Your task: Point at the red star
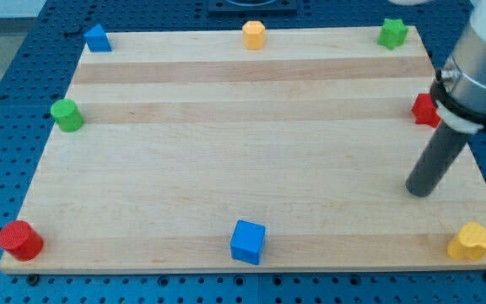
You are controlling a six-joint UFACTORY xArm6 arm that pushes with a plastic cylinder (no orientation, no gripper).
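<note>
1. A light wooden worktop (251,160) lies on a blue board full of small holes.
2. The arm comes in from the right side. It ends in a dark rod, a plain stick with nothing to open, close or hold with.
3. My tip (419,192) sits on the wood near the right edge.
4. The red star (424,110) is at the right edge, a little farther back than my tip. Part of it is hidden behind the arm, so its shape is hard to make out. My tip is close to it but not touching.
5. A yellow heart (471,241) lies in the near right corner, close to my tip.
6. A green star (392,33) sits in the far right corner.
7. A yellow block (253,35) sits in the middle of the far edge.
8. A blue block (97,38) is in the far left corner.
9. A green cylinder (67,115) stands by the left edge.
10. A red cylinder (20,240) is in the near left corner.
11. A blue cube (248,241) rests at the middle of the near edge.
</note>
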